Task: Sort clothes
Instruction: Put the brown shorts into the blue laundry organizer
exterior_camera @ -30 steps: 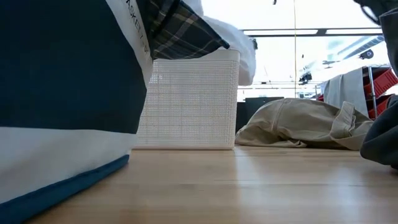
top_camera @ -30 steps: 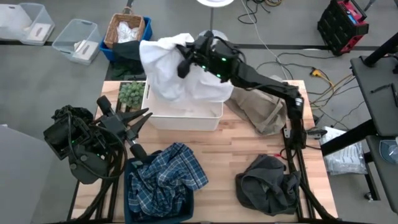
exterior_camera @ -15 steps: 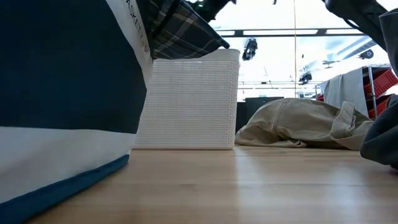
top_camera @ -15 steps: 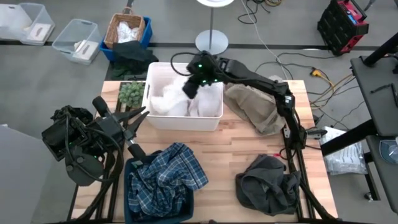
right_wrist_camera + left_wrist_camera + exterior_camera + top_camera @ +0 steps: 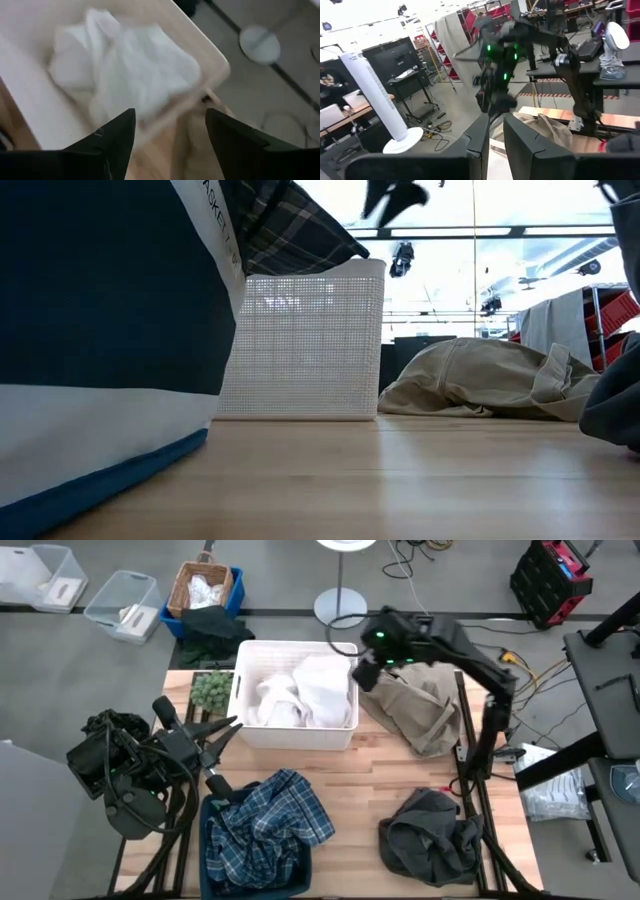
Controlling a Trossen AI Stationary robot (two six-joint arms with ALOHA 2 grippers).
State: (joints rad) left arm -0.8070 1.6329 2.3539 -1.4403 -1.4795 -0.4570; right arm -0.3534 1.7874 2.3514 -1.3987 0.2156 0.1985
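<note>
Right pincer point(image 5: 366, 668) now lifted clear and spread empty, white cloth point(image 5: 300, 700) dropped in bin point(image 5: 293, 734) just beside it

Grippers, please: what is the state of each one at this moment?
Left gripper: open, empty, beside the white bin.
Right gripper: open, holding nothing, above the bin's edge and the white cloth pieces.

Robotics lab or workshop. Wooden table point(image 5: 400, 800) stands on grey floor with loose cables point(image 5: 470, 635). Red parts-bin racks point(image 5: 470, 30) and a white tower fan point(image 5: 377, 102) behind. Ceiling strip lights point(image 5: 500, 230), clear storage tubs point(image 5: 120, 605) beside rig.
</note>
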